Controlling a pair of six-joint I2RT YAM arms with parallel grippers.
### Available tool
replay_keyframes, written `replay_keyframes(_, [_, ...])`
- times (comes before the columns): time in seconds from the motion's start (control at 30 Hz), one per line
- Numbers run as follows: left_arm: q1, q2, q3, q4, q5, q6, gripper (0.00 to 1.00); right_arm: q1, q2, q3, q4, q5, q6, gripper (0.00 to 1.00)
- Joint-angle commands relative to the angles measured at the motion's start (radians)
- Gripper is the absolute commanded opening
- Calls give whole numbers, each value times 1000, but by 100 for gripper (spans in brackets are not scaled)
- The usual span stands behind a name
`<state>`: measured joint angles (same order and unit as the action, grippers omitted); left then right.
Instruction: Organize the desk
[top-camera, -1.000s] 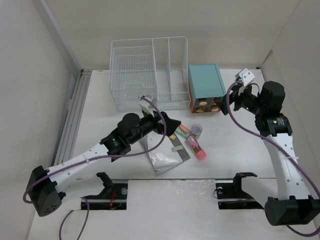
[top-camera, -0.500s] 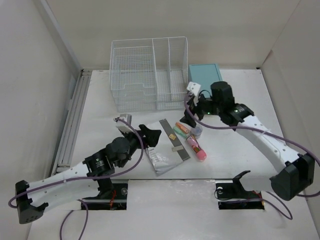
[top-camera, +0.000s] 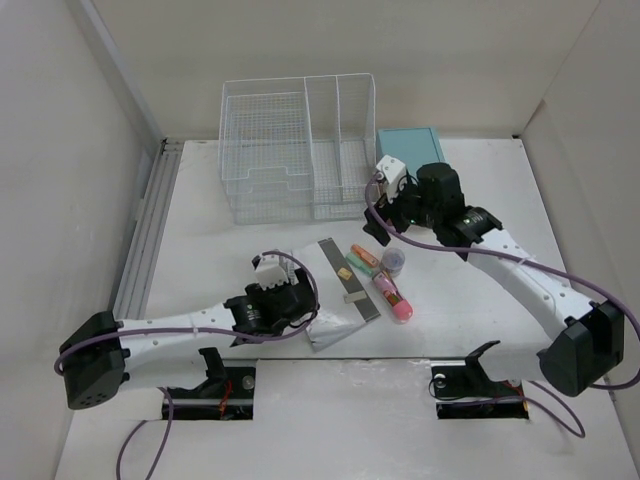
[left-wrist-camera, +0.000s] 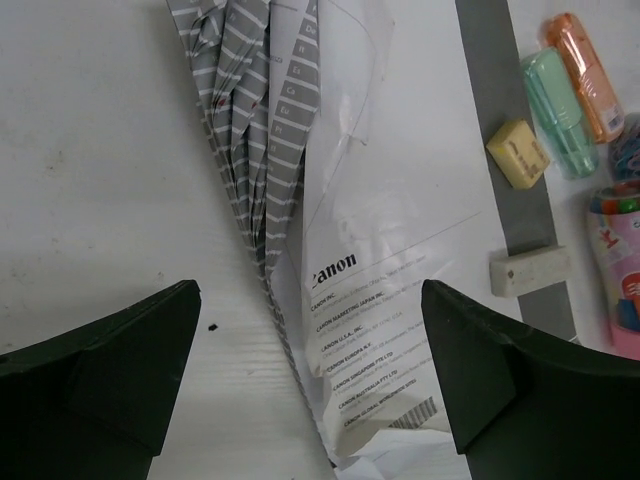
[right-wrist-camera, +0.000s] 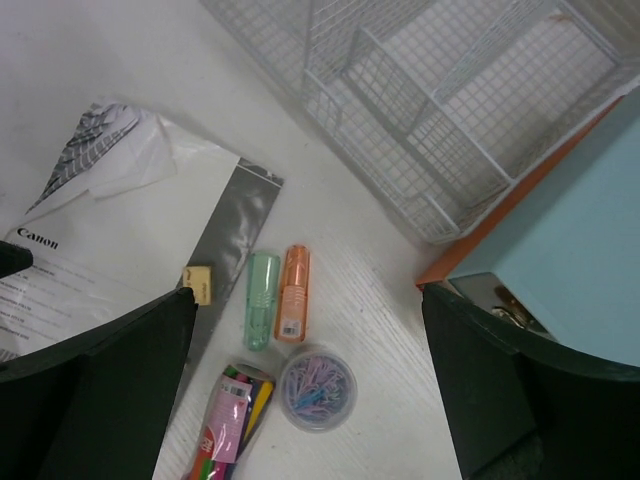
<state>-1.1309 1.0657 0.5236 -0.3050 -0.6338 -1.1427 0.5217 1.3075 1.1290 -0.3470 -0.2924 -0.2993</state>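
Observation:
On the white desk (top-camera: 480, 290) lies a stack of papers (top-camera: 325, 322) with a Canon leaflet (left-wrist-camera: 380, 300) on top. My left gripper (top-camera: 300, 305) is open and empty, its jaws either side of the leaflet's near end (left-wrist-camera: 310, 400). My right gripper (top-camera: 385, 228) is open and empty, above a tub of paper clips (right-wrist-camera: 315, 388). Beside the tub lie a green highlighter (right-wrist-camera: 262, 300), an orange highlighter (right-wrist-camera: 293, 293) and a pink marker pack (right-wrist-camera: 230, 425). A grey strip (left-wrist-camera: 505, 100) carries a yellow eraser (left-wrist-camera: 518, 153) and a white eraser (left-wrist-camera: 530, 271).
A white wire-mesh basket (top-camera: 295, 150) stands at the back. A teal drawer box (top-camera: 405, 145) stands to its right, partly hidden behind my right arm; it also shows in the right wrist view (right-wrist-camera: 570, 260). A metal rail runs along the left edge.
My right arm swung from the far right to above the highlighters and clip tub. My left arm drew back and lowered; its gripper now sits over the papers.

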Motion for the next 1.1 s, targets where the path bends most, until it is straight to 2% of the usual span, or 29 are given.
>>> replay_keyframes(0.0, [-4,-26,-8,-23,-44,-97,91,-35,-51,3,42,-45,29,100])
replay_keyframes(0.1, [-4,-26,-43,26,-17,-106,92,-58,-51,3,28,-83,29,100])
replay_keyframes(0.37, [16,102,-99,171,46,-78,94,-77,-60,3,9,-123,29,100])
replay_keyframes(0.57, [131,157,-175,397,153,14,94,-77,-60,3,9,-132,20,100])
replay_keyframes(0.7, [192,217,-204,504,230,40,85,-97,-60,3,0,-160,20,100])
replay_keyframes(0.8, [220,273,-229,572,284,40,74,-106,-51,3,-9,-183,20,100])
replay_keyframes(0.83, [220,305,-243,589,296,40,69,-106,-51,3,-9,-183,20,100])
replay_keyframes(0.87, [220,324,-243,628,308,40,57,-106,-51,3,-9,-183,20,100])
replay_keyframes(0.97, [220,402,-266,675,347,31,40,-106,-51,3,-18,-192,20,100])
replay_keyframes(1.0, [220,419,-266,702,362,31,31,-106,-51,3,-18,-201,20,100])
replay_keyframes(1.07, [220,454,-266,715,362,21,28,-106,-51,3,-18,-211,20,100])
